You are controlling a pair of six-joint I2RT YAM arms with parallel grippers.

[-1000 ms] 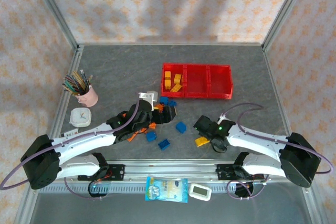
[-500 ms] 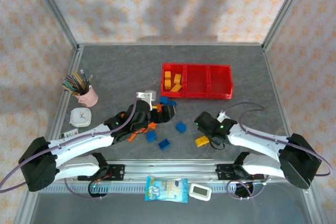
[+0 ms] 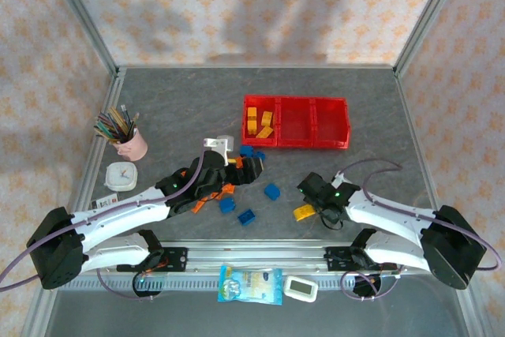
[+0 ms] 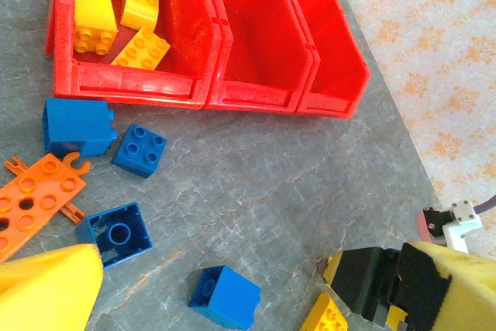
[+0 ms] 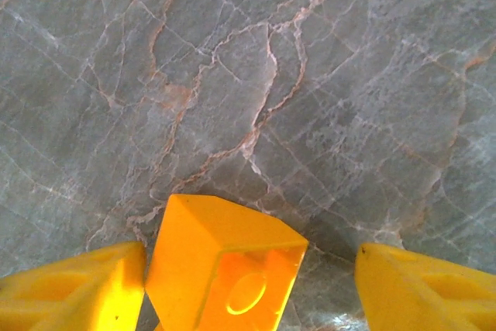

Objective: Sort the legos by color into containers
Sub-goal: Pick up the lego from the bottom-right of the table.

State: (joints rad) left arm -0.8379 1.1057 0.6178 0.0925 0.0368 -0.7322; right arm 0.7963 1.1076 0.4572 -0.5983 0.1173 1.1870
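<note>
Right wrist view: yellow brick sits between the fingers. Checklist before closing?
1. Yellow plastic brick between right gripper fingers: ok.
2. Both fingers on it: not ok; one finger looks in contact, the other stands apart.
3. Brick upright: not ok, hollow underside faces the camera.
4. Red plastic bin holding yellow bricks has room: ok.
5. Left gripper out of the way: ok, open, near a blue brick.
</note>
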